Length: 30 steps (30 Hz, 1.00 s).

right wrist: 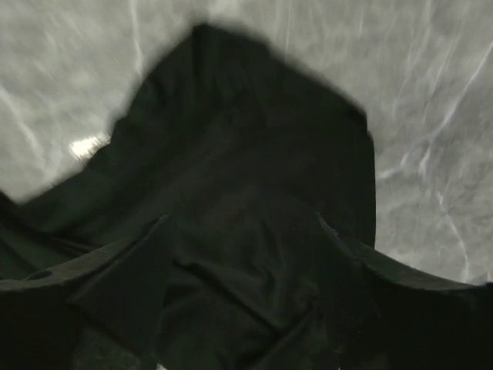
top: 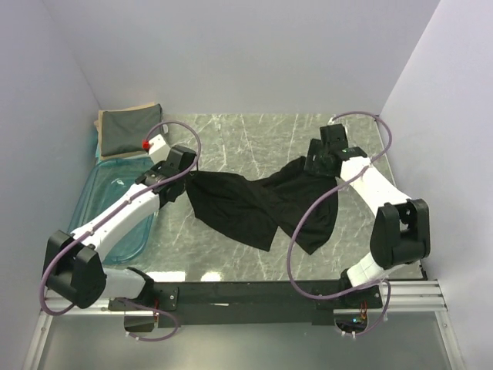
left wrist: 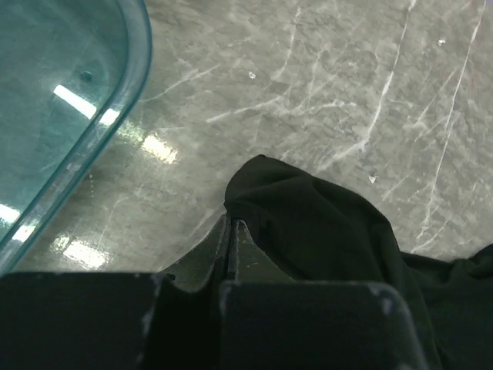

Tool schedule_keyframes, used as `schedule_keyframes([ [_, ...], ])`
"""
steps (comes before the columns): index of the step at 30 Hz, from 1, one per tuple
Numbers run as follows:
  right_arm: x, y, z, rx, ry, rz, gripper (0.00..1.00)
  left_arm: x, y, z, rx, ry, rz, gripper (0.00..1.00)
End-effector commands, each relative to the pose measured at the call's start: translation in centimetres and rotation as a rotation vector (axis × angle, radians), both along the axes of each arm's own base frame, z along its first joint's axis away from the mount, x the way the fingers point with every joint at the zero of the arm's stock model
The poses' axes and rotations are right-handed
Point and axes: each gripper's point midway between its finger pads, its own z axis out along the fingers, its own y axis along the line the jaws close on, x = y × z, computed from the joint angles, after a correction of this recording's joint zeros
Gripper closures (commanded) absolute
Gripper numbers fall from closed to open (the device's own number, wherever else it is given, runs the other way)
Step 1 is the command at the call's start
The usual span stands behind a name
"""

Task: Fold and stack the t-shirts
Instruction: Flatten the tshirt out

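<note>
A plain black t-shirt [top: 254, 204] lies crumpled across the middle of the marble table, stretched between my two grippers. My left gripper [top: 185, 179] is shut on its left corner. In the left wrist view the fingertips of the left gripper [left wrist: 231, 223] are pressed together, with black cloth [left wrist: 308, 231] bunched at them. My right gripper [top: 314, 163] sits over the shirt's right upper part. In the right wrist view the right gripper [right wrist: 240, 222] has its fingers wide apart and the black cloth [right wrist: 246, 139] lies loose under and between them. A folded dark grey-green t-shirt [top: 129, 129] rests on a beige one [top: 102, 121] at the back left.
A clear blue plastic tub [top: 115, 208] stands along the left edge of the table beside my left arm, and its rim [left wrist: 115, 100] shows in the left wrist view. Grey walls close in the table on the left, back and right.
</note>
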Motion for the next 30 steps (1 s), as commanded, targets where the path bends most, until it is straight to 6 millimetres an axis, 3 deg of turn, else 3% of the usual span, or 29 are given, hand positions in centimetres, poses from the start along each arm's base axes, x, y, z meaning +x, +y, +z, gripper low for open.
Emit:
schedule_keyframes([
  [1, -0.2, 0.6, 4.3, 0.062, -0.112, -0.004, 0.2, 0.9, 0.1, 1.9, -0.055, -0.076, 0.038, 0.99],
  [2, -0.5, 0.8, 4.3, 0.082, -0.122, -0.013, 0.17, 1.1, 0.7, 1.4, -0.031, -0.068, 0.063, 0.99],
  [3, -1.7, 0.6, 2.8, 0.085, -0.091, -0.028, 0.16, 1.0, 1.0, 1.0, -0.026, -0.058, 0.08, 0.99],
  [4, -2.5, 0.6, 3.2, 0.102, -0.107, -0.035, 0.16, 1.0, 1.3, 0.6, -0.017, -0.044, 0.091, 0.99],
  [6, -5.1, 1.1, 1.0, 0.141, -0.04, -0.046, 0.16, 1.0, 1.8, -0.5, -0.01, -0.016, 0.101, 0.99],
  [7, -6.0, 1.4, 1.1, 0.153, -0.039, -0.033, 0.16, 1.1, 1.8, -0.7, -0.009, -0.011, 0.097, 0.99],
  [13, -15.6, 3.4, -4.5, 0.024, 0.223, 0.002, 0.15, 1.3, 1.3, -2.3, -0.014, 0.02, 0.063, 0.99],
  [17, -20.2, 4.2, -7.8, 0.076, 0.345, -0.015, 0.15, 1.3, 1.1, -2.6, -0.013, 0.023, 0.047, 0.99],
  [19, -21.4, 5.3, -8.3, 0.158, 0.372, -0.004, 0.18, 1.4, 1.2, -2.5, -0.008, 0.021, 0.052, 0.99],
  [24, -22.9, 5.1, -9.8, 0.166, 0.421, -0.023, 0.23, 1.3, 1.5, -2.3, 0.002, 0.018, 0.054, 0.99],
  [30, -22.8, 5.0, -11.6, 0.135, 0.455, -0.021, 0.29, 1.3, 1.6, -2.4, 0.004, 0.02, 0.059, 0.99],
])
